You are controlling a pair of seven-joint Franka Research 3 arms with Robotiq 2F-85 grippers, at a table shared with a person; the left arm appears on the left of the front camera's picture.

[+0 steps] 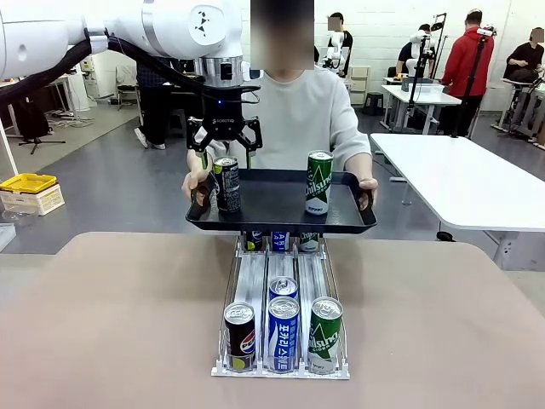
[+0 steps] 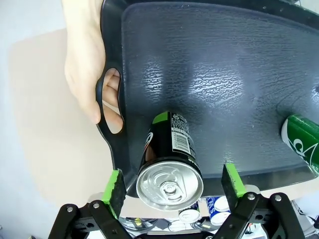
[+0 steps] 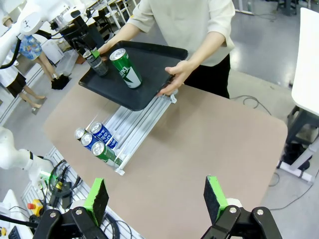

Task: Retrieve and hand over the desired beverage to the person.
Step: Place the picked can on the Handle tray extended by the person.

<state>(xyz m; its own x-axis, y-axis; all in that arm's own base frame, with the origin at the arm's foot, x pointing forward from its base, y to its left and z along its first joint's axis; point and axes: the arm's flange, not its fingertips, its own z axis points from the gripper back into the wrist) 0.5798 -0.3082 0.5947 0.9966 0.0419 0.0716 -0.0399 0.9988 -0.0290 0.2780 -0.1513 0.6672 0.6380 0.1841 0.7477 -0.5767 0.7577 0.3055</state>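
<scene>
The person (image 1: pixel 302 111) in a light grey sweatshirt stands at the far side and holds a black tray (image 1: pixel 272 194) by both handles above the table's far edge. A black can (image 1: pixel 226 183) stands upright on the tray's left side and a green can (image 1: pixel 318 181) on its right. My left gripper (image 1: pixel 226 152) hangs just above the black can (image 2: pixel 169 169), open, with a green pad (image 2: pixel 115 186) on either side of the can top and a gap to each. My right gripper (image 3: pixel 157 199) is open with nothing in it, high over the near right of the table.
A clear sloped can rack (image 1: pixel 255 281) sits mid-table with a black can (image 1: pixel 239 336), a blue can (image 1: pixel 283 332) and a green can (image 1: pixel 324 334) at its front. The person's hand (image 2: pixel 84 74) grips the tray handle near my left gripper. A white table (image 1: pixel 460 179) stands at the right.
</scene>
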